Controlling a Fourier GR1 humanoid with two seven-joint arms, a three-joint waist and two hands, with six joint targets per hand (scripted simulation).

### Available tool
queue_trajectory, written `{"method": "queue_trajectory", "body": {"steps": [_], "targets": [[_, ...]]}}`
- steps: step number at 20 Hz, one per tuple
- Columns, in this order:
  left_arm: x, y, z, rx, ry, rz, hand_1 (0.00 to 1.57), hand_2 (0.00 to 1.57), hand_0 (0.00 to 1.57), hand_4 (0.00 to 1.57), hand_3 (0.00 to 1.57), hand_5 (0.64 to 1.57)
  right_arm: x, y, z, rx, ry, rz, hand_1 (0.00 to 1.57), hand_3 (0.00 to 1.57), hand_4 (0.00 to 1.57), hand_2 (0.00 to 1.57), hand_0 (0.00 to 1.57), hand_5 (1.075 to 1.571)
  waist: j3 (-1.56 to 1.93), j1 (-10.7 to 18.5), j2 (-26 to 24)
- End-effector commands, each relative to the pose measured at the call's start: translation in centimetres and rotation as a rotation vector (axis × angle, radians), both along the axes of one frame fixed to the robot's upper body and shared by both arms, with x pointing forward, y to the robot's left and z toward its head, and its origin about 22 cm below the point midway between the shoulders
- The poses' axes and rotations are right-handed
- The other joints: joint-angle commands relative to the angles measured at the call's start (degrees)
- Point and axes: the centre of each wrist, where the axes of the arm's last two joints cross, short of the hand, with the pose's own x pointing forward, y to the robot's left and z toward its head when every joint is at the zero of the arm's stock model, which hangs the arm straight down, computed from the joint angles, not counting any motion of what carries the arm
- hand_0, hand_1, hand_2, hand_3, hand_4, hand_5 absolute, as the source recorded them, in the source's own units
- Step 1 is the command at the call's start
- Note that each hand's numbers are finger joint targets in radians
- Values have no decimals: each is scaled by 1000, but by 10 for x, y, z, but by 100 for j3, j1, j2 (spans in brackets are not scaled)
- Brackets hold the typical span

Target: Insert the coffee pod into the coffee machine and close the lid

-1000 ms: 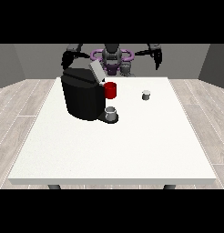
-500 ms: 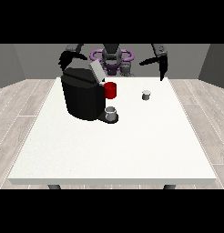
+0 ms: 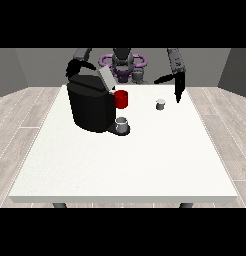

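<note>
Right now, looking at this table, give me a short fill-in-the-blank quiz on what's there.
1. The coffee machine has its lid standing ____.
2. The coffee pod rests on the ____.
3. The cup beside the lid is coloured ____.
4. The hand at the view's right hangs near the pod, holding ____.

Missing words: open; table; red; nothing

Light was even and fairly bright across the white desk [image 3: 125,165], with no glare. The black coffee machine [image 3: 90,106] showed little surface detail. Only faint, soft shadows lay beneath objects near the desk's far edge.
</note>
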Motion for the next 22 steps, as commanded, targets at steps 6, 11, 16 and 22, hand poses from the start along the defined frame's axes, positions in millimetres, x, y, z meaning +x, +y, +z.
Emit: {"method": "queue_trajectory", "body": {"steps": [6,11,16,22], "targets": [[15,-8,-17,146,80,-27,0,113,0,0,0,1571,8,9,-8,-33,80,-2,0,0,372,0,0,1571,-1,4,-7],[16,-22,-29,200,138,-46,223,529,223,0,222,1571,6,3,-23,-42,144,-31,0,0,428,0,0,1571,0,71,-233],[16,11,-35,253,114,-9,758,820,758,0,513,1571,17,13,-14,-49,79,-14,0,0,410,0,0,1571,-2,-35,225],[20,6,-33,411,154,-73,568,698,568,0,414,1571,29,-7,-6,-45,115,-26,0,0,386,0,0,1571,0,-15,95]]}}
